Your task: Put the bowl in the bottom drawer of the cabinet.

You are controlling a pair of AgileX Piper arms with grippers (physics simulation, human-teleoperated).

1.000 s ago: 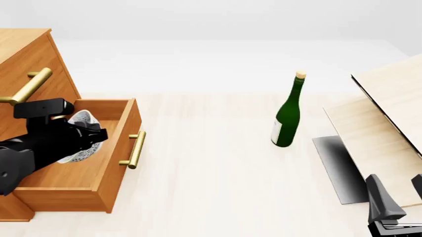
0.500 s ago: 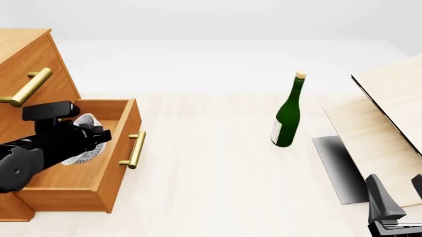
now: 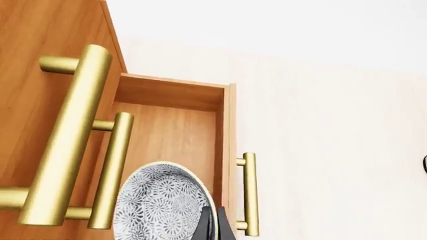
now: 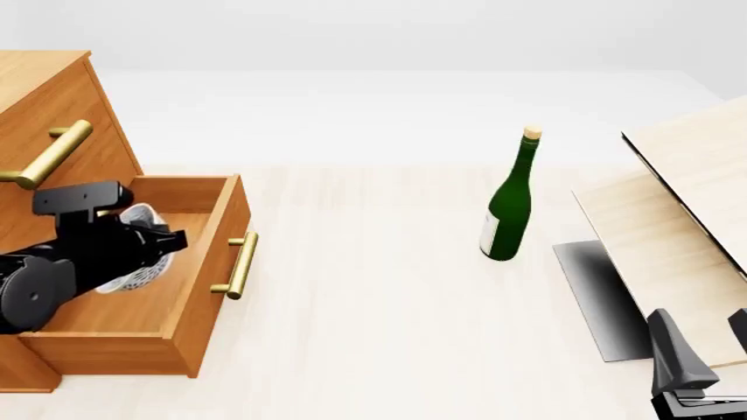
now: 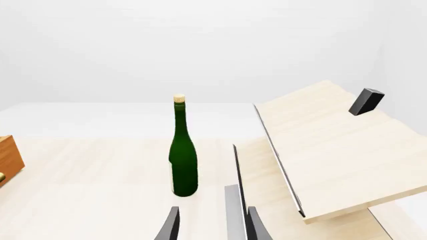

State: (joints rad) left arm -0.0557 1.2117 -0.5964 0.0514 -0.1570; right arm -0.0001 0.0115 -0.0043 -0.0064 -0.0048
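The cabinet (image 4: 59,96) stands at the far left with its bottom drawer (image 4: 219,229) pulled open. Inside the drawer, the small speckled bowl (image 4: 138,269) is tilted on its side, and my left gripper (image 4: 161,242) is shut on its rim. In the left wrist view the bowl (image 3: 160,205) shows its patterned inside over the drawer floor (image 3: 170,132), with the left gripper (image 3: 215,222) pinching its edge. Whether the bowl touches the drawer floor I cannot tell. My right gripper (image 4: 702,346) is open and holds nothing at the table's near right; the right wrist view also shows this gripper (image 5: 212,227) open.
A green bottle (image 4: 508,210) stands upright mid-table, and the same bottle (image 5: 183,160) is ahead of the right gripper. Pale wooden boards (image 4: 688,201) slope at the right. Brass handles stick out from the upper drawer (image 4: 49,156) and the open drawer's front (image 4: 241,265).
The left gripper with the bowl has sunk slightly and shifted a little left inside the open drawer. The right arm has not moved.
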